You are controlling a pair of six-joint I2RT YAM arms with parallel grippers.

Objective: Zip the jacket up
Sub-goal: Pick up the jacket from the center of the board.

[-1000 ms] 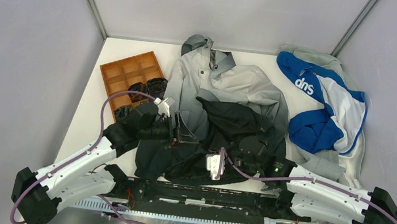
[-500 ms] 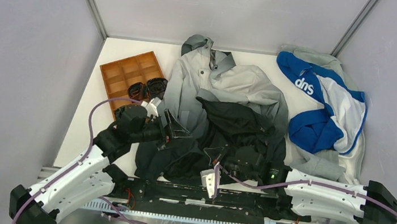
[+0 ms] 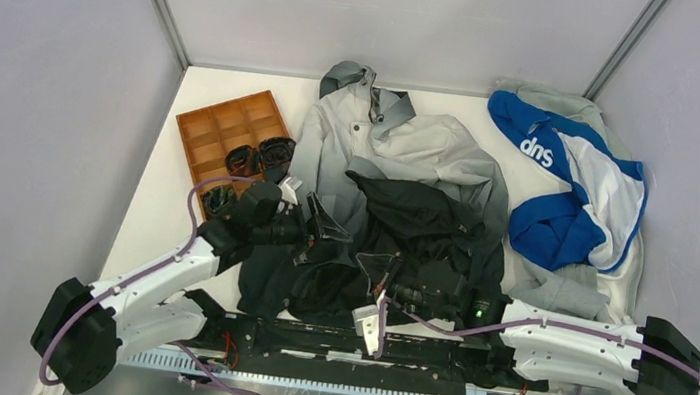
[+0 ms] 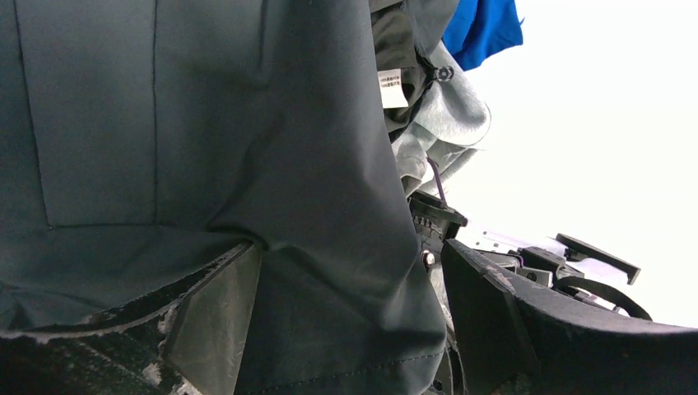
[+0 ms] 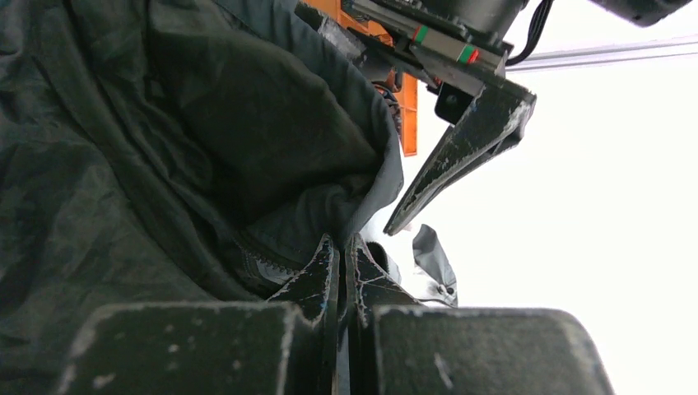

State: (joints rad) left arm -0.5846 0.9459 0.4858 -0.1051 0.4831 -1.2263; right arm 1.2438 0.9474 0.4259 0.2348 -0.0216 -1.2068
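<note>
The jacket [image 3: 402,154] lies spread mid-table, light grey at the hood and dark at the rumpled near hem. My left gripper [image 3: 320,226] is open over the hem's left part. In the left wrist view a fold of dark jacket fabric [image 4: 165,123] hangs between the wide jaws of the left gripper [image 4: 350,247], unpinched. My right gripper [image 3: 384,268] is at the near hem's middle. In the right wrist view the right gripper [image 5: 342,247] is shut on the jacket's edge [image 5: 123,164], right beside the zipper teeth [image 5: 263,265].
An orange compartment tray [image 3: 224,127] with black parts [image 3: 265,157] sits left of the jacket, close to my left arm. A blue-and-white garment [image 3: 569,184] lies on a grey sweatshirt [image 3: 597,288] at the right. Grey walls enclose the table.
The left gripper opened wider, drew back to the left, then returned right over the hem. The right gripper slid slightly nearer and left, still holding the jacket edge.
</note>
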